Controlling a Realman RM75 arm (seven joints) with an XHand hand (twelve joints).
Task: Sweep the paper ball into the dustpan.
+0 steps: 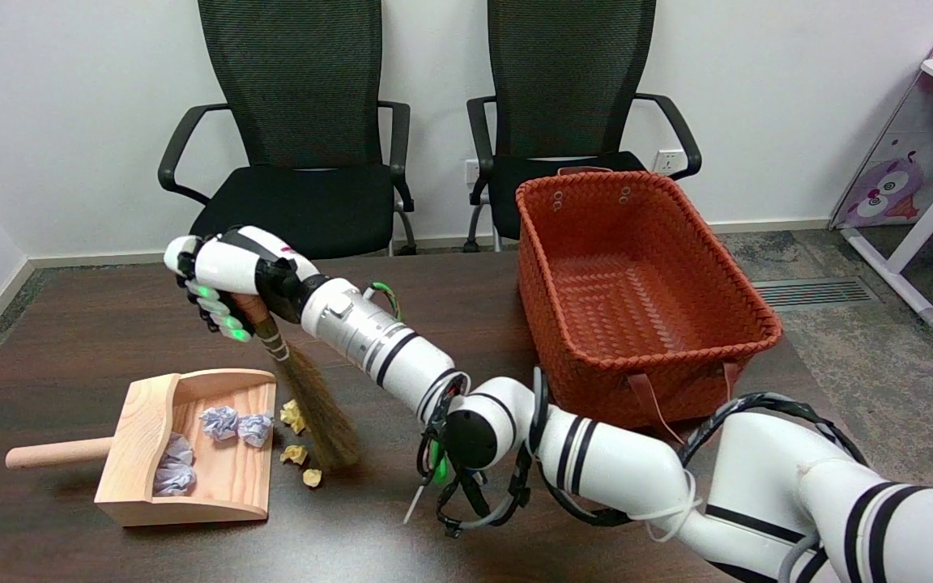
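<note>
Right hand grips the small straw broom by its handle, bristles down just right of the wooden dustpan. 3 yellowish paper balls lie at the dustpan's open edge; about 4 greyish ones seem to sit inside. Crumpled paper is light and springy, so it probably skitters; a low, gentle push from the right side suits.

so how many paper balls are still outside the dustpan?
3, all yellowish, on the table between the dustpan mouth and the broom bristles: one by the upper rim, one in the middle, one lowest. The bristles may hide more.
</note>
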